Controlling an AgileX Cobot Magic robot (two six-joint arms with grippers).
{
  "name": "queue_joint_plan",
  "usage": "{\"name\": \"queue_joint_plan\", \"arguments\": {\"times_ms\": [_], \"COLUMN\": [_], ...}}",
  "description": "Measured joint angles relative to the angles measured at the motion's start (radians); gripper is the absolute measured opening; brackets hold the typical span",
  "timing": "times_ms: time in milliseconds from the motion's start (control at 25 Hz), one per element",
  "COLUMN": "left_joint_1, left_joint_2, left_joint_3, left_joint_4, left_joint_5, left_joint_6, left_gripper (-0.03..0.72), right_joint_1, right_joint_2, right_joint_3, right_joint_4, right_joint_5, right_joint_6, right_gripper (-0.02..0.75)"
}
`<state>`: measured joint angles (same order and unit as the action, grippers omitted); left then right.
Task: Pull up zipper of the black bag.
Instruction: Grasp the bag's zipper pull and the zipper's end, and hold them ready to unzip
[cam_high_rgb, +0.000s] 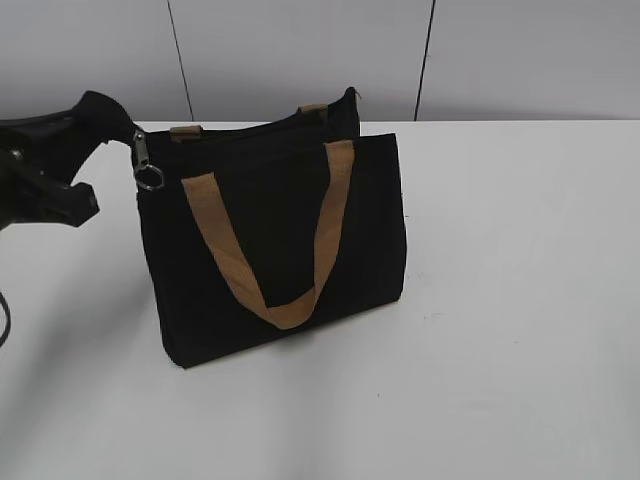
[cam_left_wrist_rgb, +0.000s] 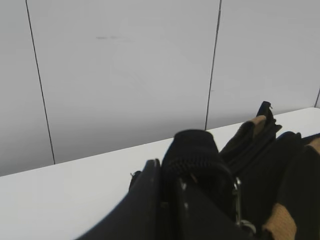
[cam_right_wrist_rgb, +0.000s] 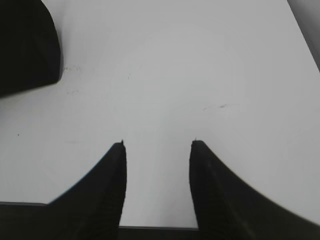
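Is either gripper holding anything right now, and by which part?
The left gripper is clamped on the black bag at its top left end tab, just above the zipper. The right gripper is open over the bare table.

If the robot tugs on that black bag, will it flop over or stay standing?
The black bag is soft fabric that sags, so it would probably bend rather than hold firm. It stands upright on a narrow base, so a sideways tug could tip or slide it across the smooth table. The left end effector grips its end tab, which may steady it.
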<state>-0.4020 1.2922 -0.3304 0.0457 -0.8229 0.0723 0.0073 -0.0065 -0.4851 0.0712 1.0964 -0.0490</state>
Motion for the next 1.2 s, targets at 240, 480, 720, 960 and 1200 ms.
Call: {"name": "queue_joint_plan", "arguments": {"times_ms": [240,480,720,960,1200], "left_joint_1": [0.0,0.0,0.0,0.0,0.0], "left_joint_2": [-0.002,-0.053,-0.134,-0.152,-0.152], "left_joint_3": [-0.003,-0.042,-0.049,-0.05,-0.05], "left_joint_4": [0.0,0.0,0.001,0.004,0.005], "left_joint_5": [0.009,0.145,0.249,0.326,0.325], "left_joint_6": [-0.011,-0.023,-0.027,-0.04,-0.042], "left_gripper": [0.022,0.022,0.022,0.022,0.022], "right_joint_1": [0.012,0.021,0.021,0.027,0.133], "right_joint_2": [0.0,0.026,0.283,0.555,0.872], "right_joint_3": [0.0,0.0,-0.003,-0.008,-0.036], "right_joint_4": [0.015,0.111,0.391,0.746,1.082], "right_joint_5": [0.0,-0.008,-0.027,-0.129,-0.238], "right_joint_6": [0.0,-0.031,-0.356,-0.771,-1.18], "right_gripper": [0.33,0.33,0.33,0.33,0.33]}}
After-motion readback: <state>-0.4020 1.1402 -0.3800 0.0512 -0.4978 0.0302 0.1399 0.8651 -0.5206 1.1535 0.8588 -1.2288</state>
